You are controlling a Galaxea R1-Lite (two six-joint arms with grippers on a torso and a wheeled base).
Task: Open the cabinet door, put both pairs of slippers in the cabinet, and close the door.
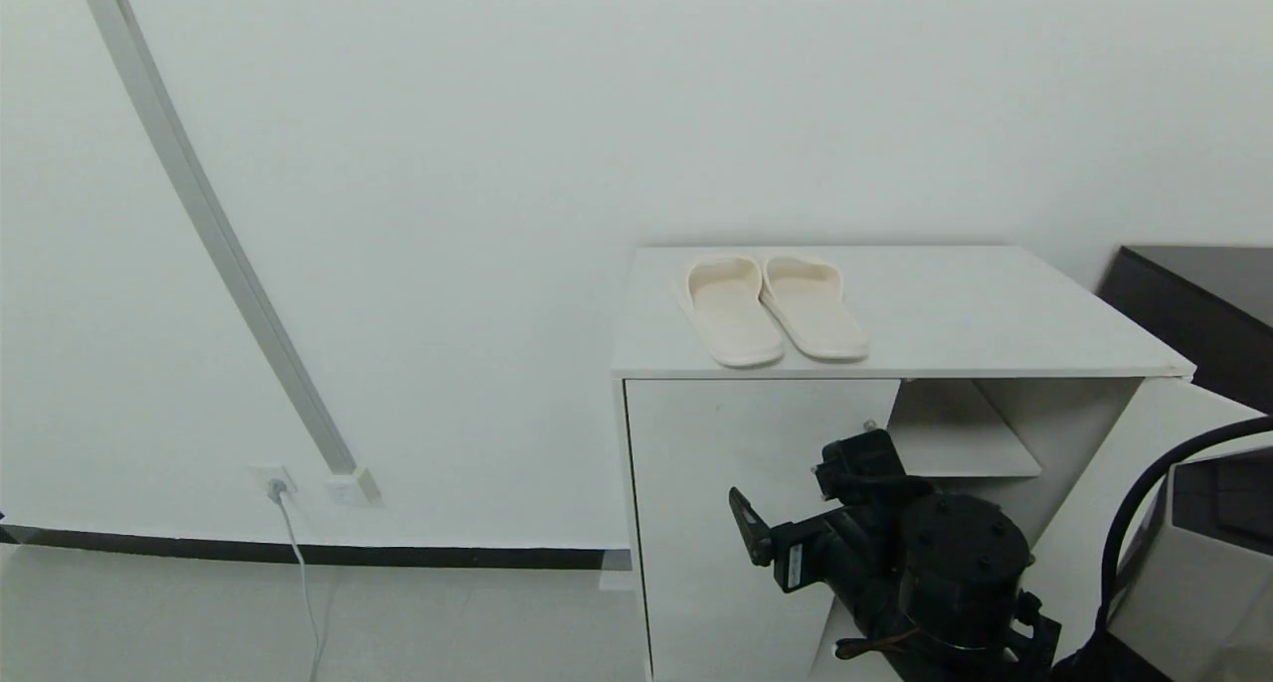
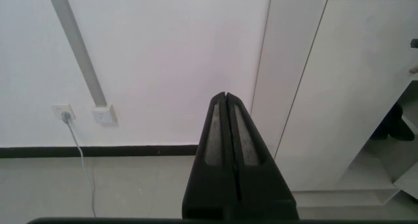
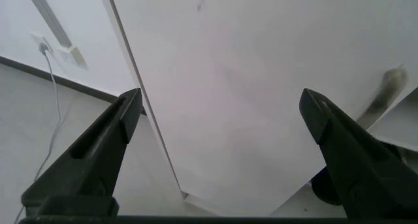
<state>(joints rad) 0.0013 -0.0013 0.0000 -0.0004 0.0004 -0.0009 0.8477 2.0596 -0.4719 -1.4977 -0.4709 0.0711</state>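
Observation:
A pair of cream slippers (image 1: 771, 309) lies side by side on top of the white cabinet (image 1: 945, 304). The cabinet's left door (image 1: 716, 483) is closed and its right door (image 1: 1124, 483) is swung open, showing a shelf (image 1: 960, 448) inside. My right gripper (image 1: 796, 493) is low in front of the left door, open with nothing between its fingers; the right wrist view has that gripper (image 3: 222, 100) facing the door panel (image 3: 248, 87). My left gripper (image 2: 225, 139) is shut and empty, out beyond the cabinet's left side (image 2: 287, 74). A dark shape (image 2: 395, 123) sits inside the cabinet; I cannot tell what it is.
A wall socket (image 1: 273, 483) with a white cable sits low on the wall left of the cabinet, under a slanted grey conduit (image 1: 199, 205). A black piece of furniture (image 1: 1193, 304) stands right of the cabinet. Bare floor (image 1: 298, 622) lies to the left.

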